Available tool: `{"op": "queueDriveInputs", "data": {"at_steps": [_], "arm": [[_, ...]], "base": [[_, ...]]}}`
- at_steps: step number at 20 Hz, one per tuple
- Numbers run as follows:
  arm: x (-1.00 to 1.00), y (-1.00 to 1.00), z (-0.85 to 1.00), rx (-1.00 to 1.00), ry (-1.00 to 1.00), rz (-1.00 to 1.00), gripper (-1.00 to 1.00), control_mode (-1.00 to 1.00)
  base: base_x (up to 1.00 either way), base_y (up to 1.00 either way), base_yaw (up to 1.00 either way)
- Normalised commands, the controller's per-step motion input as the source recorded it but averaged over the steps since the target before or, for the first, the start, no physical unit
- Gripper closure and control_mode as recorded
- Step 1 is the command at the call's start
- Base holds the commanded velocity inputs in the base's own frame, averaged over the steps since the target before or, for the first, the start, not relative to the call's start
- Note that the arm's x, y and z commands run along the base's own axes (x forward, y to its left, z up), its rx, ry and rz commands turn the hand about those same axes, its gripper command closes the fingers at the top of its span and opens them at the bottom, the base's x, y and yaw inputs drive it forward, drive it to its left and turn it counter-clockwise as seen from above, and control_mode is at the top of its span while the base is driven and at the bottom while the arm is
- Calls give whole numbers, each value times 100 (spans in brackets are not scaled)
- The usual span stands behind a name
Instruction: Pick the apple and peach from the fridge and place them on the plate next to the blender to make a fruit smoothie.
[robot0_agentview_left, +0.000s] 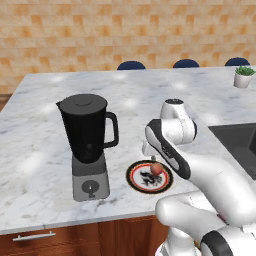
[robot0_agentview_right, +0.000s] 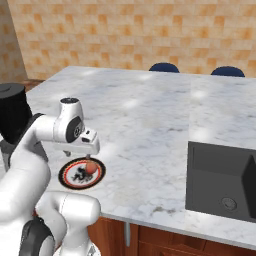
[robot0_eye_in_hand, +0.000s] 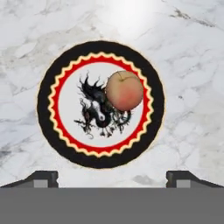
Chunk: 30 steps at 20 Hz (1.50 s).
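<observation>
The plate (robot0_eye_in_hand: 48, 105) has a white centre with a black dragon, a red ring and a black rim, and lies on the marble counter just right of the blender (robot0_agentview_left: 87, 145). A pale orange-red peach (robot0_eye_in_hand: 124, 90) rests on its right half, also seen as the peach (robot0_agentview_left: 156, 168) and the peach (robot0_agentview_right: 90, 167). My gripper (robot0_eye_in_hand: 112, 177) hovers above the plate (robot0_agentview_right: 70, 176), open, fingers wide apart and holding nothing. The apple and the fridge are out of view.
A dark sink (robot0_agentview_right: 225, 180) is set into the counter to the right. A small potted plant (robot0_agentview_left: 243, 76) stands at the far right corner. Blue chair backs (robot0_agentview_left: 131, 65) rise behind the counter's far edge. Bare marble (robot0_agentview_left: 40, 140) spreads left of the blender.
</observation>
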Motion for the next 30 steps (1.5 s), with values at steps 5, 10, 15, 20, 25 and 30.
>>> {"op": "queueDriveInputs", "data": {"at_steps": [5,10,15,20,25,30], "arm": [[-95,0,93,-7,-22,-9,-100,-100],[-89,-1,90,-2,-28,-10,-100,-100],[-47,0,28,0,-12,-6,-100,-100],[-3,0,0,0,0,0,-100,100],[0,0,0,0,0,0,-100,100],[0,0,0,0,0,0,-100,100]], "base": [[0,0,0],[0,0,0],[0,0,0],[-51,-21,10],[-68,12,75],[-8,36,99]]}}
